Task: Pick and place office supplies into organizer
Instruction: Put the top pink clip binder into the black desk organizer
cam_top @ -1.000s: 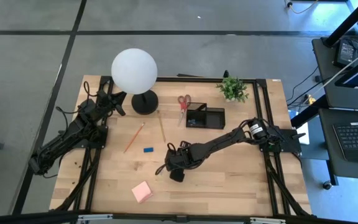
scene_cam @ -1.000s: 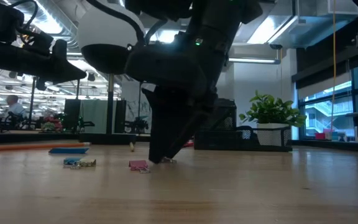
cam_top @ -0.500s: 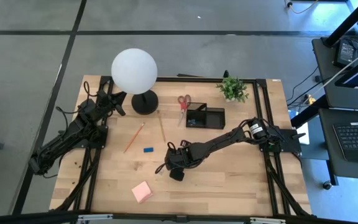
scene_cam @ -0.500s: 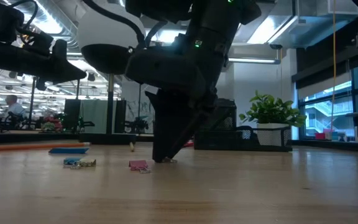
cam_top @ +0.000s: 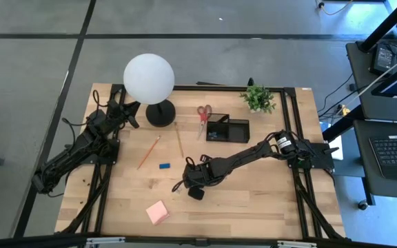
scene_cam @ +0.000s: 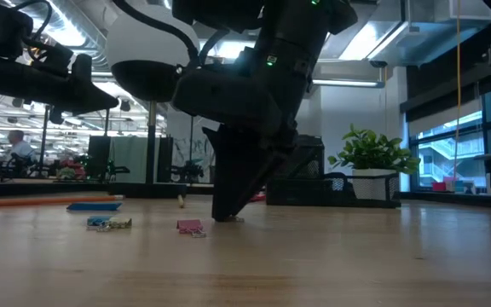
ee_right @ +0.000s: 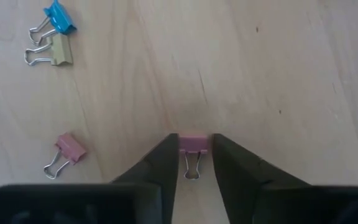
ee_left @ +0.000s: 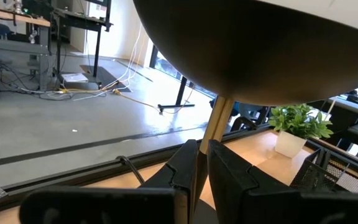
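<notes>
At table centre, right gripper (ee_right: 192,163) pinches pink binder clip (ee_right: 192,144); no legible writing.

The right arm reaches from the table's right edge across to its middle, wrist bent down so the right gripper (ee_right: 193,163) points at the tabletop with its fingertips (scene_cam: 225,213) touching the wood. Its two fingers stand close together, pressed on either side of a small pink binder clip (ee_right: 193,144). The left arm rests folded along the table's left side, the left gripper (ee_left: 202,163) nearly closed with only a thin slit between the fingers.
</notes>
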